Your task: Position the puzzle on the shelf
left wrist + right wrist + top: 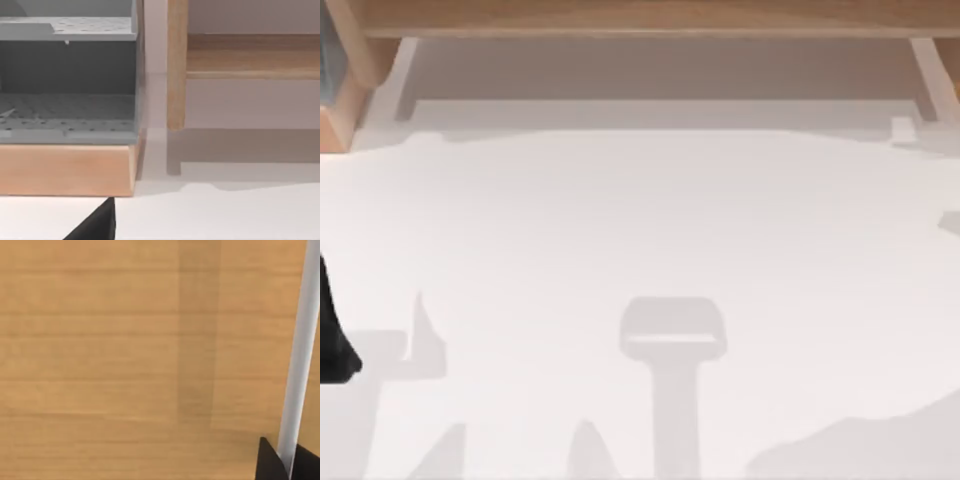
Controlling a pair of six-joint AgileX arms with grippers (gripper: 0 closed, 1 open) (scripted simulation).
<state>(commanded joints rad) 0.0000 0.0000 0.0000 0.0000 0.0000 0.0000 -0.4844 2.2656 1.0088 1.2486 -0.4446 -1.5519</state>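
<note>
Spanning the top of the frame, the shelf (650, 18) edges the white surface (650, 220); a grey rack (67, 75) sits beside its post (176, 65); the left arm (332, 335) shows at the left edge; neither hand's opening can be told.

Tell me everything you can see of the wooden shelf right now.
The shelf is light-brown wood with visible grain: a long board running across the far edge of the table, held above it by wooden side posts. Its shadow falls on the white table beneath. A grey perforated rack with a wooden base stands beside one post. No puzzle rests on the visible board.
</note>
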